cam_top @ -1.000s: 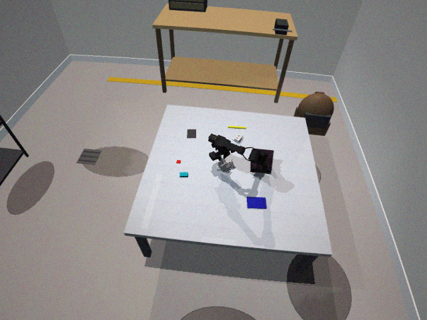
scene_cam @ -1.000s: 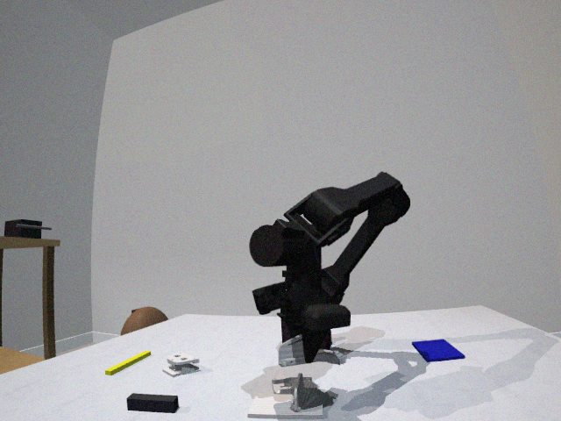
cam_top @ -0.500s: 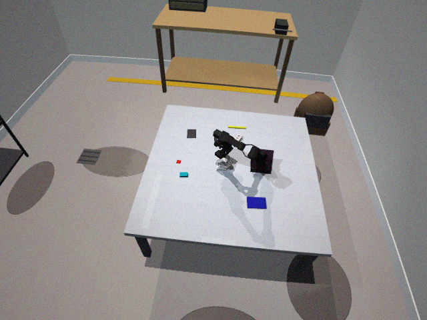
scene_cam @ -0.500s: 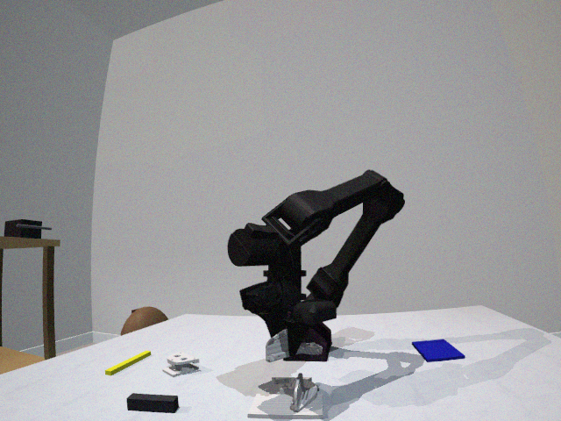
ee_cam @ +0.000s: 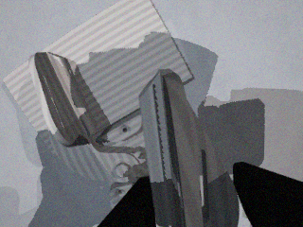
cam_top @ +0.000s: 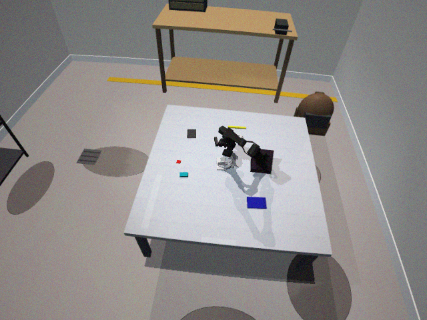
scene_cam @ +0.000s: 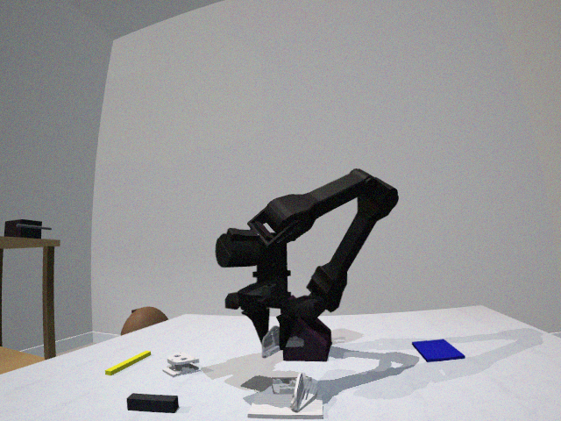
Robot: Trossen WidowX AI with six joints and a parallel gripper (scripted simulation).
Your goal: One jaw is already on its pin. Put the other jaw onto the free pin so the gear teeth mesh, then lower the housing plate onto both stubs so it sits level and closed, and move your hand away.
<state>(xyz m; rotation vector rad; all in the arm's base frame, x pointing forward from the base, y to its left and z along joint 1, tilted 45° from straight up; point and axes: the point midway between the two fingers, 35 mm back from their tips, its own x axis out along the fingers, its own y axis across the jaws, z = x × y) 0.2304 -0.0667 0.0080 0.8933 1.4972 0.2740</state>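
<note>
Above the white base (cam_top: 218, 167) (scene_cam: 285, 410) (ee_cam: 137, 24) — your gripper (scene_cam: 272, 337) (ee_cam: 192, 180) pinches the loose jaw (scene_cam: 270, 343) (ee_cam: 166, 132) | mounted: one jaw (scene_cam: 302, 393) (ee_cam: 56, 101) | left: second jaw, meshing, housing plate (scene_cam: 182, 359) — then withdrawal

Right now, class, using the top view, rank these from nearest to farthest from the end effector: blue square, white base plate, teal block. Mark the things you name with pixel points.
1. White base plate (cam_top: 219, 166) (scene_cam: 285, 412) (ee_cam: 128, 28): beside it
2. Teal block (cam_top: 183, 174): lower left
3. Blue square (cam_top: 256, 203) (scene_cam: 437, 350): lower right
</note>
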